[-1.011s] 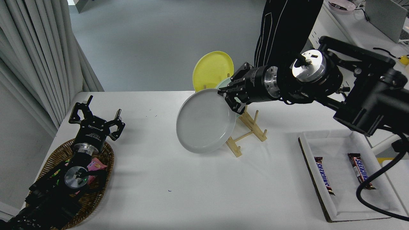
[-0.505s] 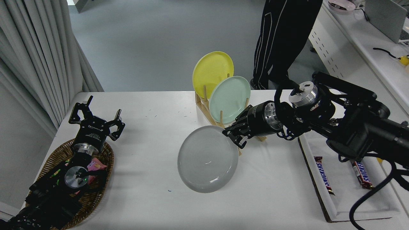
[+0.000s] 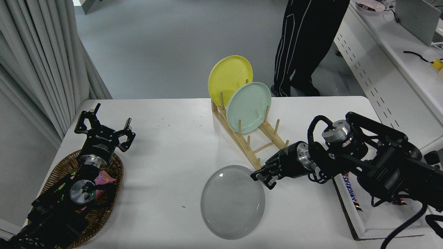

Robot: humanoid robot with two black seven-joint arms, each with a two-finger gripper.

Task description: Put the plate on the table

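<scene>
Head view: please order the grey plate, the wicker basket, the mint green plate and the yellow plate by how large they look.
1. wicker basket, partly covered by the left arm
2. grey plate, nearest to the camera
3. mint green plate and yellow plate: alike; both stand farther away and the yellow one is partly hidden, so no ranking.

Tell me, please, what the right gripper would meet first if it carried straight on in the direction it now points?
The right gripper points left and slightly toward the camera, at the rim of the plate it holds. Pushing on, it would run over that plate first, then bare table. Its height above the table is unclear.
</scene>
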